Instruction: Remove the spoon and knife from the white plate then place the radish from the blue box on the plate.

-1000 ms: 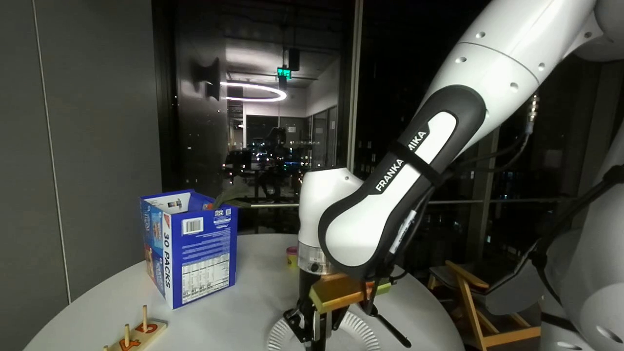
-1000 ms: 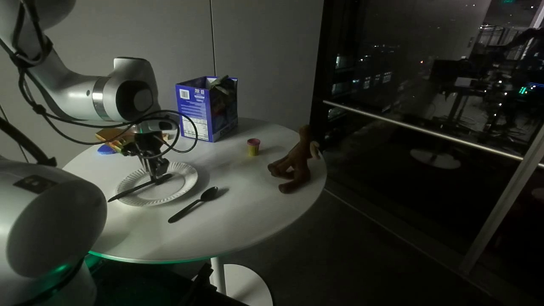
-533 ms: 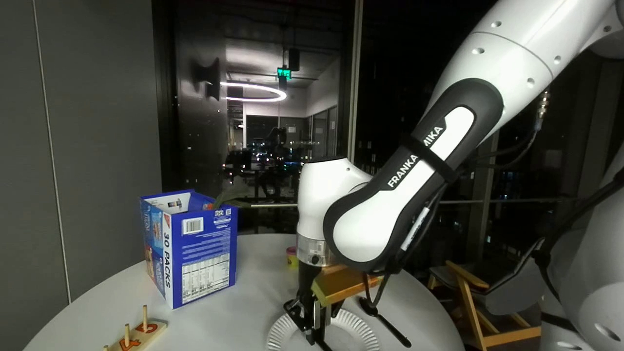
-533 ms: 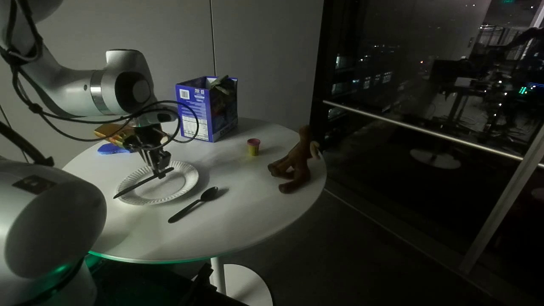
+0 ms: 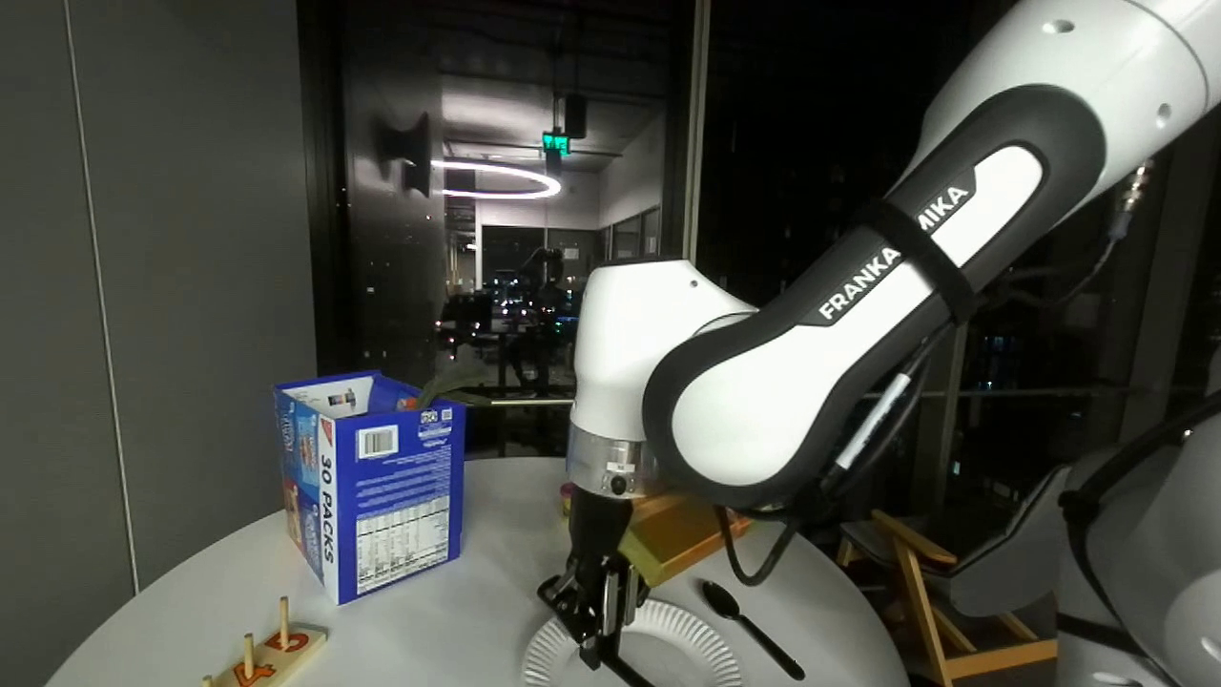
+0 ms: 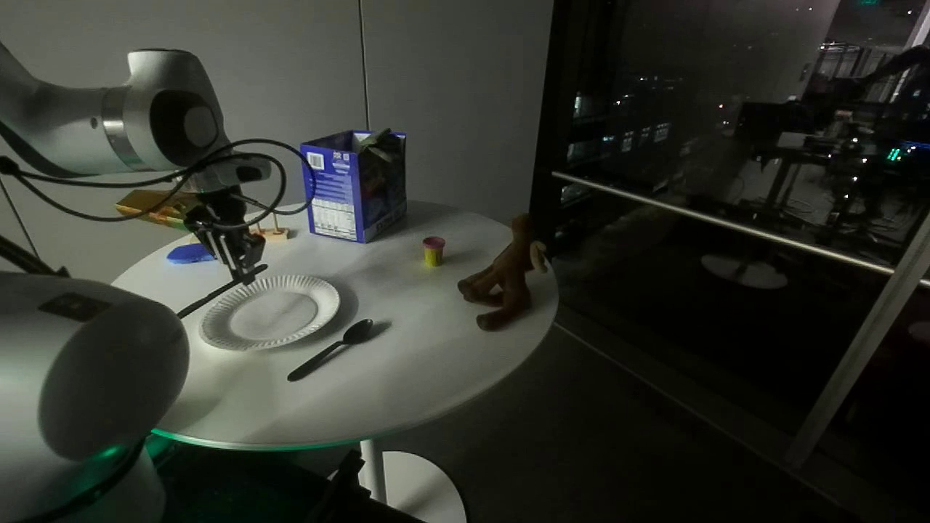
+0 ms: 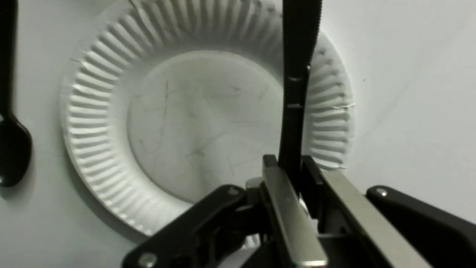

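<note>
Since a second ago the black knife (image 7: 295,85) has risen and slid outward across the white plate (image 7: 208,123), the gripper (image 7: 290,165) travelling with it. Its fingers are pinched together with only the knife between them, near one end of it, and in the wrist view the serrated blade passes over the plate's ridged rim. Just beside the plate, apart from the rim, the black spoon (image 6: 353,335) lies on the surface (image 6: 392,367).

Near the far edge, in an exterior view, the blue box (image 6: 334,192) stands upright and open-topped, and a green leafy thing (image 6: 379,147) pokes up from inside it. In an exterior view a small reddish bit (image 5: 407,404) shows beside those leaves; whether that is the radish I can't make out from here. A peg board (image 5: 272,656) lies toward the edge near the box. At the right-hand edge sits a brown plush toy (image 6: 508,283), with a yellow tub (image 6: 434,254) roughly between it and the box. From the spoon to the rounded near edge runs a wide band of white surface.
</note>
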Tool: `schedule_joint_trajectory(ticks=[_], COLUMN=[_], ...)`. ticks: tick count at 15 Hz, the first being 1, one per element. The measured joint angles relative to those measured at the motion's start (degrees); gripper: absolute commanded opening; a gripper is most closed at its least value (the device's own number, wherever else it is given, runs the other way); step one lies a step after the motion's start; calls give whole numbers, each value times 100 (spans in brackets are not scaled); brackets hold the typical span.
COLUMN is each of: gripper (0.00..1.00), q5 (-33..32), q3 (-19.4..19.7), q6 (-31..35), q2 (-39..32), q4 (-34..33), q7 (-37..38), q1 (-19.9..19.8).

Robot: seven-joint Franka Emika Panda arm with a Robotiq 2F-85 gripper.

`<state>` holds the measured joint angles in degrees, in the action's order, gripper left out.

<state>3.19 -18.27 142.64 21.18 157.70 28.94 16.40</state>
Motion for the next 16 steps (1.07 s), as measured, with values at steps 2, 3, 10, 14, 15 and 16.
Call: schedule_joint_trajectory(ticks=[2, 3, 10, 14, 15, 16], gripper=[11, 11, 11, 11, 11, 11], q5=[89, 115, -294, -505, -520, -535], q3=[0, 0, 86, 455, 567, 669], q6=[-27, -27, -362, -790, -875, -954], q2=[77, 94, 69, 31, 13, -12], q4=[-4, -12, -202, -381, -439, -501], q7=[-261, -378, -1765, -3171, -3566, -3944], q1=[95, 122, 118, 104, 104, 103])
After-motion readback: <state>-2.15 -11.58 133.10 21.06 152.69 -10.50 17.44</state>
